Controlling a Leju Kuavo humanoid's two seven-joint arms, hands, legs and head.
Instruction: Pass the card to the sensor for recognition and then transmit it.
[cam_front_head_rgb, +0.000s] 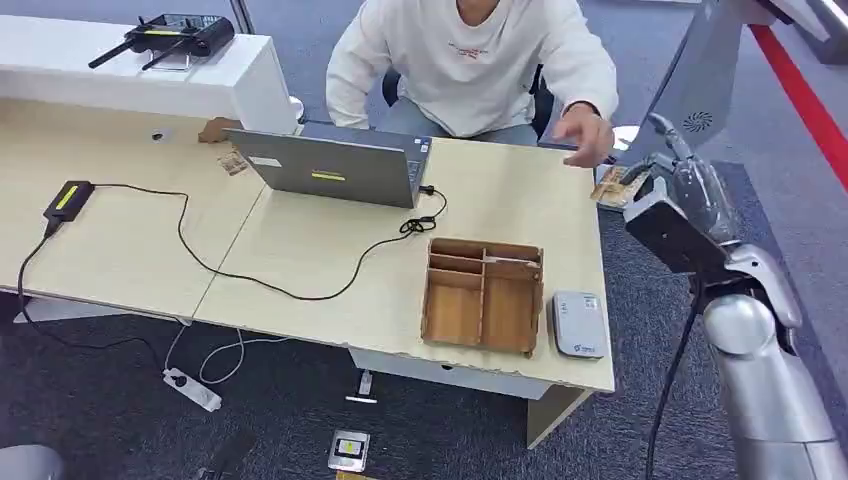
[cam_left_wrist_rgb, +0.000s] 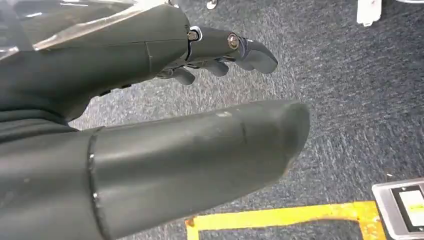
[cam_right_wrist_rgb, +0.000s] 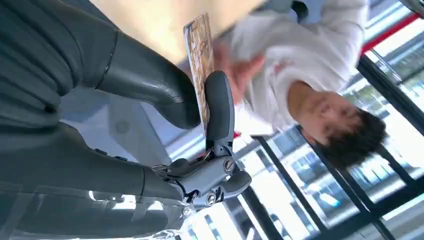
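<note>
Low at the bottom of the head view, a small grey box (cam_front_head_rgb: 348, 450) lies on the dark carpet. The left hand (cam_left_wrist_rgb: 200, 60) hangs above that carpet beside a yellow floor line (cam_left_wrist_rgb: 280, 217), fingers loosely apart and holding nothing.

On the table (cam_front_head_rgb: 300, 255), at lower right, a white sensor (cam_front_head_rgb: 578, 324) sits just beside a wooden tray (cam_front_head_rgb: 484, 296) with compartments. Toward the centre, a black cable (cam_front_head_rgb: 250, 270) runs from a grey laptop (cam_front_head_rgb: 335, 167) to a black adapter (cam_front_head_rgb: 68, 199) at the left.

At the right edge, past the table's corner, the right hand (cam_front_head_rgb: 675, 190) is raised and pinches the card (cam_right_wrist_rgb: 200, 60) between thumb and a finger. In the upper middle a person in a white sweater (cam_front_head_rgb: 470, 60) sits behind the table, their hand (cam_front_head_rgb: 588, 135) reaching close to the card.
</note>
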